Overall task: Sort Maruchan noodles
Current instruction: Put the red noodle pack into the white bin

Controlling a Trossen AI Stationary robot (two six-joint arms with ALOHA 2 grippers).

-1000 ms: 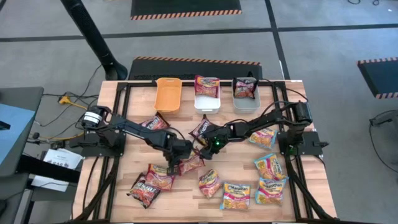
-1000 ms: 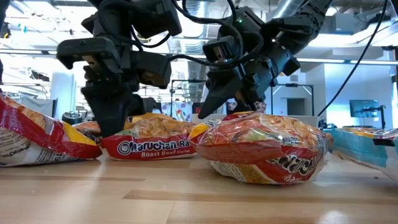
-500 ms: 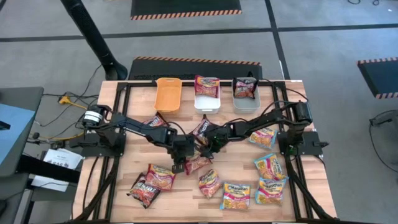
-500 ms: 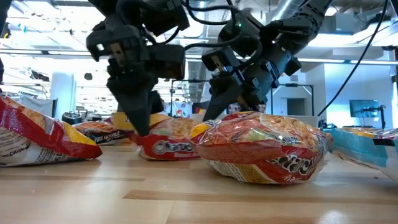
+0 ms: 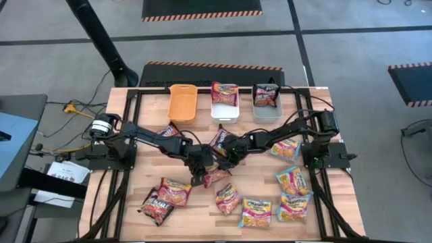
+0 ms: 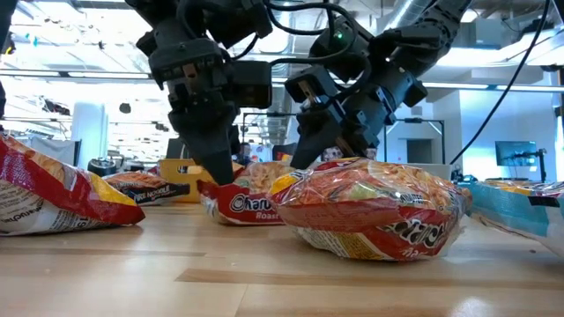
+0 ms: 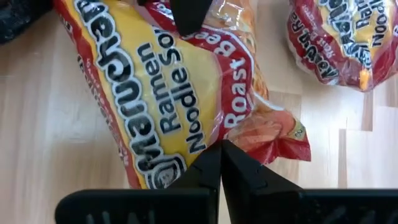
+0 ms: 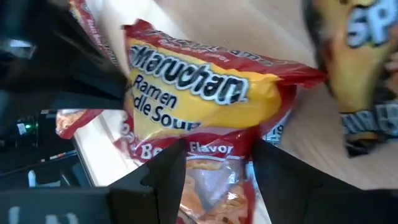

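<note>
Left gripper (image 5: 198, 177): mid-surface, fingers (image 7: 208, 171) pressed fully together, pinching the edge of the roast beef packet (image 5: 214, 177).
Roast beef packet: red and yellow glossy film, flat rectangle with crimped ends; is held at centre, between the two grippers.
Right gripper (image 5: 223, 156): just right of the left one, fingers (image 8: 166, 177) part open above the same packet's far end; no grip visible.
High view only: three bins along the far edge – orange bin (image 5: 182, 102) holding nothing visible, white bin (image 5: 225, 108) holding a red packet, grey bin (image 5: 267, 109) holding a dark packet. Loose packets lie near-left, near-centre and near-right; yellow-and-blue ones cluster at the right.
Low view only: left gripper's tip (image 6: 214, 167) comes down onto the packet (image 6: 247, 201); a bulging red-orange packet (image 6: 374, 210) fills the foreground, crinkled clear film showing noodles.
Left wrist view only: print reads "Ramen Noodle Soup" and "Roast Beef"; a second red packet (image 7: 339, 37) lies beside it, apart.
Right wrist view only: a dark packet (image 8: 360, 68) lies just beside the roast beef packet (image 8: 211, 106).
Surface: pale wood planks, black frame rails.
</note>
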